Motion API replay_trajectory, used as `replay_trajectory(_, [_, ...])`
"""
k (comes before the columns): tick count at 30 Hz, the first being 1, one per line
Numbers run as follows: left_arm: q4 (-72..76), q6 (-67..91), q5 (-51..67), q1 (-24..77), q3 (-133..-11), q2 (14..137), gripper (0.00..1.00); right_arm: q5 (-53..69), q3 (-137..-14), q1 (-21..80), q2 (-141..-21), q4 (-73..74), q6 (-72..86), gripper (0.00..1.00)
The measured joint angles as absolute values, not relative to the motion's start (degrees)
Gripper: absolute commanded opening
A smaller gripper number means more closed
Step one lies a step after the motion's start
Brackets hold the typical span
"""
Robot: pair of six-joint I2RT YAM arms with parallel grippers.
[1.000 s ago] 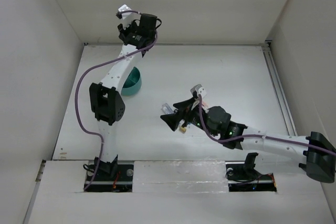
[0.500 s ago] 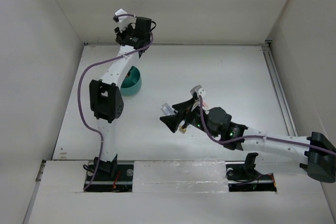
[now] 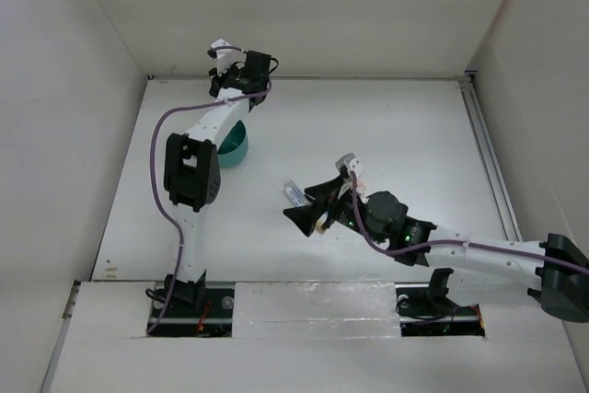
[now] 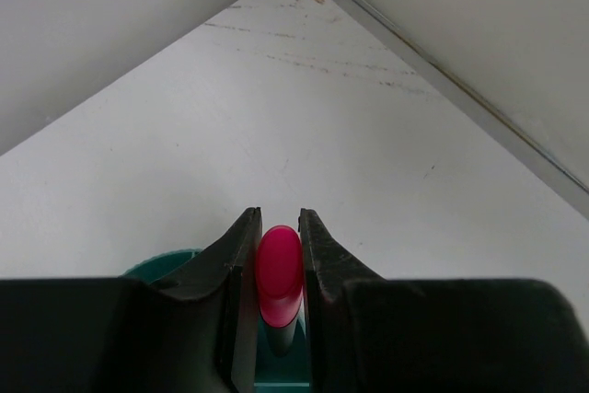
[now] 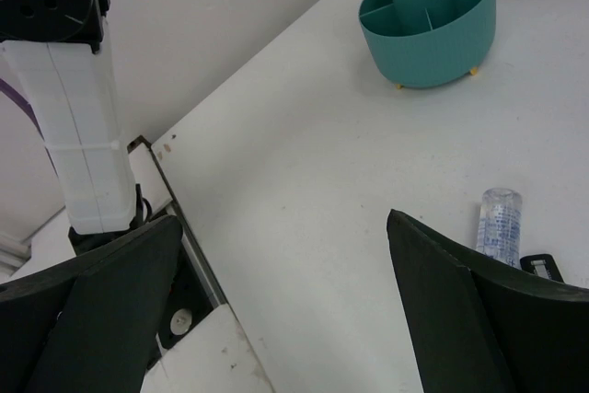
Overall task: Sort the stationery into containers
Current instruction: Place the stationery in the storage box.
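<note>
The pink-capped marker (image 4: 279, 262), likely light, stiff and slick, sits clamped near its rounded end in the closed left claw (image 4: 279, 216) at lower centre above the teal cup (image 4: 168, 261), while the right claw (image 5: 283, 220) gapes wide, holding nothing.

A flat white table (image 3: 396, 135) with faint scuff marks is enclosed by a plain white back wall (image 3: 322, 6) and white side walls (image 3: 55, 154), with what appears to be a metal rail (image 3: 486, 149) along its right edge, under even, diffuse light.
</note>
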State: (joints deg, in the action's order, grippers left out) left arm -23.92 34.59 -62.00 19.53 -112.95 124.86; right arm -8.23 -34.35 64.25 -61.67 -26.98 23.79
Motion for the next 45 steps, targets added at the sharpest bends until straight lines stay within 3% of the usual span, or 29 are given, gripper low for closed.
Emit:
replay_trajectory(16, [-26.6, 38.6, -61.6, 19.5, -112.0, 124.9, 0.0, -8.2, -33.9, 64.2, -60.1, -27.0, 23.7, 0.99])
replay_trajectory(20, [-27.5, 39.6, -61.7, 19.8, -111.7, 124.9, 0.06, -8.2, -33.9, 64.2, -59.9, -27.0, 23.7, 0.99])
replay_trajectory(22, [-27.6, 39.8, -61.9, 19.8, -111.5, 124.9, 0.13, -8.2, -33.9, 64.2, -60.0, -27.0, 23.6, 0.99])
replay_trajectory(23, [-27.7, 39.9, -62.0, 20.0, -111.5, 124.9, 0.26, -8.1, -33.9, 64.2, -60.0, -27.0, 23.6, 0.99])
replay_trajectory(28, [-27.6, 40.4, -63.2, 20.9, -111.3, 124.9, 0.46, -8.1, -33.9, 64.2, -60.0, -27.0, 23.3, 0.99])
replay_trajectory(38, [-27.9, 40.5, -63.8, 22.1, -111.1, 124.8, 0.58, -8.9, -33.9, 64.2, -60.0, -27.0, 23.1, 0.99])
replay_trajectory(45, [-28.8, 40.4, -63.9, 22.0, -111.1, 124.0, 0.91, -13.4, -33.9, 64.2, -63.5, -25.4, 23.5, 0.99])
